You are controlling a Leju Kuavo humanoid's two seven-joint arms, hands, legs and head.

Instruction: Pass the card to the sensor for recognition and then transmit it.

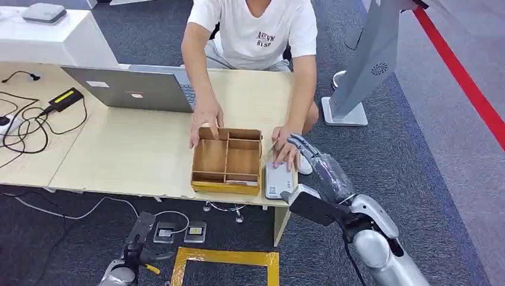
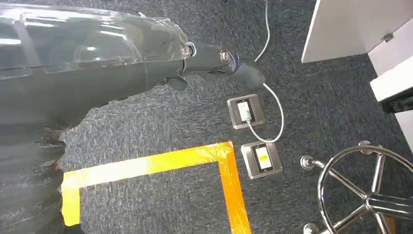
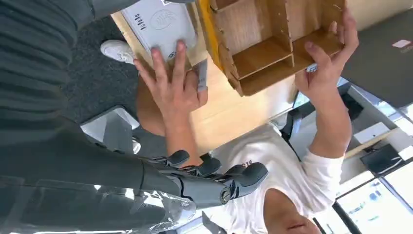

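A person holds a small pale card [image 3: 201,75] in the hand [image 1: 286,154] that rests on the flat grey sensor [image 1: 274,180] at the table's front right corner. In the right wrist view the sensor [image 3: 158,22] shows a contactless mark. My right hand [image 1: 305,147] hovers just right of the person's hand, fingers stretched out and lightly curved, holding nothing; the right wrist view shows the right hand [image 3: 209,178] with nothing in it. My left hand [image 2: 214,58] hangs low over the carpet, fingers straight, holding nothing.
A wooden divided box [image 1: 227,161] stands left of the sensor, with the person's other hand [image 1: 205,119] on its far rim. A laptop [image 1: 134,88] and cables [image 1: 30,119] lie further left. A monitor stand [image 1: 357,71] is to the right. Yellow floor tape [image 2: 146,165] and floor sockets [image 2: 246,111] lie below.
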